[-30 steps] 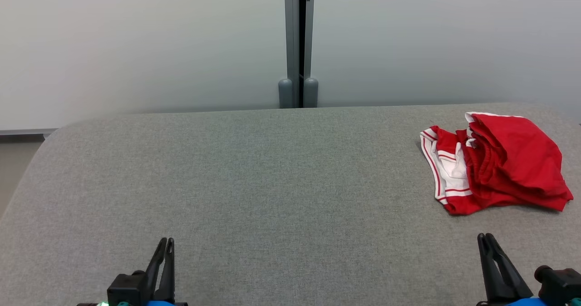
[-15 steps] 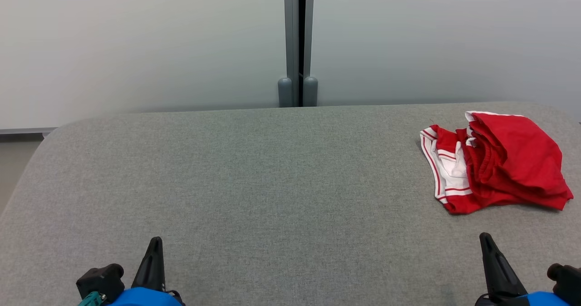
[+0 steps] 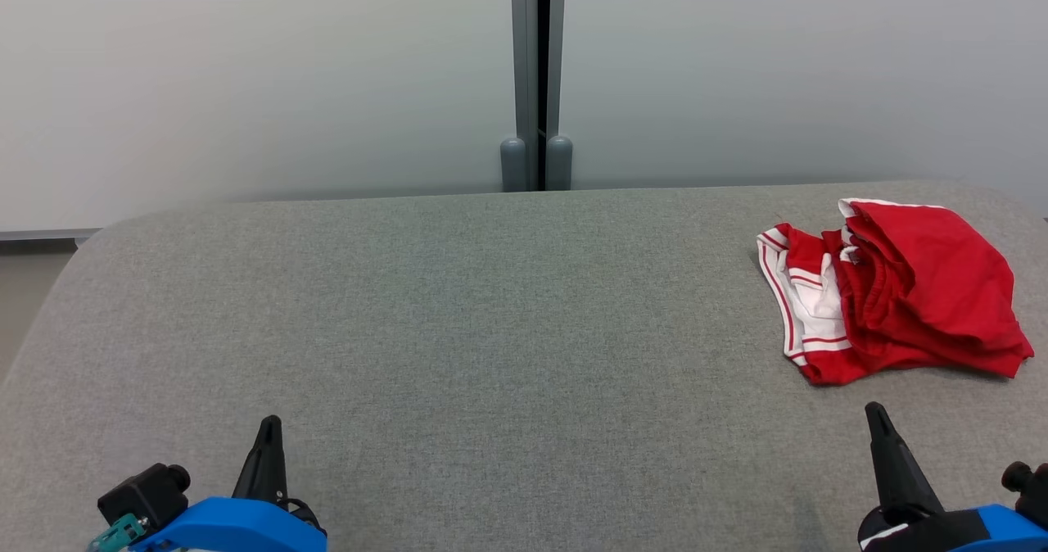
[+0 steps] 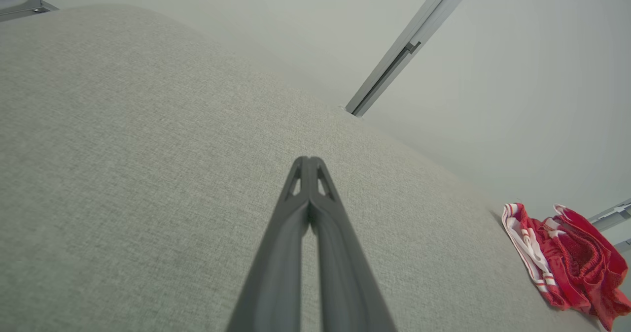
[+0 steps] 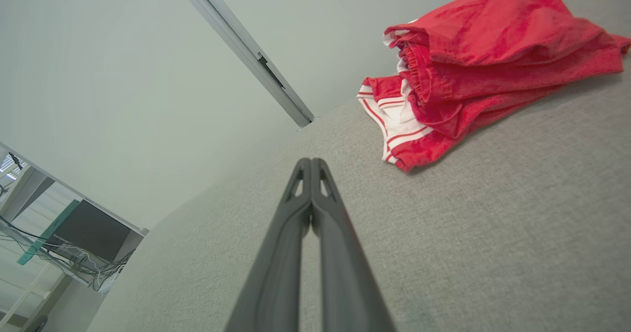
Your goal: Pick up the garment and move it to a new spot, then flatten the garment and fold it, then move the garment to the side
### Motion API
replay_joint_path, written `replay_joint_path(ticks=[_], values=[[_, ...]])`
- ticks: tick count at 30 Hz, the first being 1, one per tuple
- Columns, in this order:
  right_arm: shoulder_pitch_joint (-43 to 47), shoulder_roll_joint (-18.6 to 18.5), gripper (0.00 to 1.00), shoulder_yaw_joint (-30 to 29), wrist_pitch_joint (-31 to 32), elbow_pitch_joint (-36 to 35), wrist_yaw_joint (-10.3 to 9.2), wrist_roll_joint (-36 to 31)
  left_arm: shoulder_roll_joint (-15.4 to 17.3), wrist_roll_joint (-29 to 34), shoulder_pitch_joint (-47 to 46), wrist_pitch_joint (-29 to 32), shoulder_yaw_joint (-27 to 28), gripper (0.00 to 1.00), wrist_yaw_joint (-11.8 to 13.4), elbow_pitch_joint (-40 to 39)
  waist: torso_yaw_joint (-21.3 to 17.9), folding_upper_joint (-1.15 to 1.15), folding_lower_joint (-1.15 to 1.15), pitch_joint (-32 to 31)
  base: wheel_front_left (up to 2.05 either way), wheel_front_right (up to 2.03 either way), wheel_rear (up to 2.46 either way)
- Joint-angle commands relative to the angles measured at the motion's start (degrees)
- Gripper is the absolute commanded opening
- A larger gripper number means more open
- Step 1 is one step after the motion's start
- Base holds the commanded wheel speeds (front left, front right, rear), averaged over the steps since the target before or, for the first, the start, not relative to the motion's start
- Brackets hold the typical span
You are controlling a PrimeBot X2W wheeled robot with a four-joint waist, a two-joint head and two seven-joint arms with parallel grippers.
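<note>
The garment [image 3: 892, 290] is a crumpled red piece with white striped trim, lying at the far right of the grey padded table [image 3: 491, 331]. It also appears as the garment [image 4: 567, 263] in the left wrist view and the garment [image 5: 473, 61] in the right wrist view. My left gripper [image 3: 268, 425] sits low at the front left, shut and empty, its tips pressed together [image 4: 306, 160]. My right gripper [image 3: 874, 411] is at the front right, just in front of the garment and apart from it, shut with nothing held [image 5: 311, 161].
A grey partition wall with a vertical metal post [image 3: 537, 77] stands behind the table. The table's left corner is rounded, with floor beyond it [image 3: 24, 290]. A shelf with cables [image 5: 59, 243] shows far off in the right wrist view.
Both grippers have closed from partly open to shut. Both arms have shifted slightly, their fingertips now a little higher in the head view. The garment has not moved.
</note>
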Motion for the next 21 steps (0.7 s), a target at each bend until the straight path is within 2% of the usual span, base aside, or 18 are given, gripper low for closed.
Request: replay_joint_path(ticks=[1, 21], values=[[-1.8, -0.4, 0.0, -0.1, 0.3, -0.3, 0.02, 2.4, 0.0, -2.0, -2.1, 0.5, 1.3, 0.0, -0.6, -0.7, 0.0, -0.01, 0.0, 0.0, 0.0, 0.0, 0.0], [-4.7, -0.5, 0.0, -0.3, 2.1, 2.4, 0.02, 16.7, -2.5, -14.4, -3.3, 4.0, 6.1, 0.0, -3.4, -1.0, -0.2, -0.01, 0.0, 0.3, 0.0, 0.0, 0.0]])
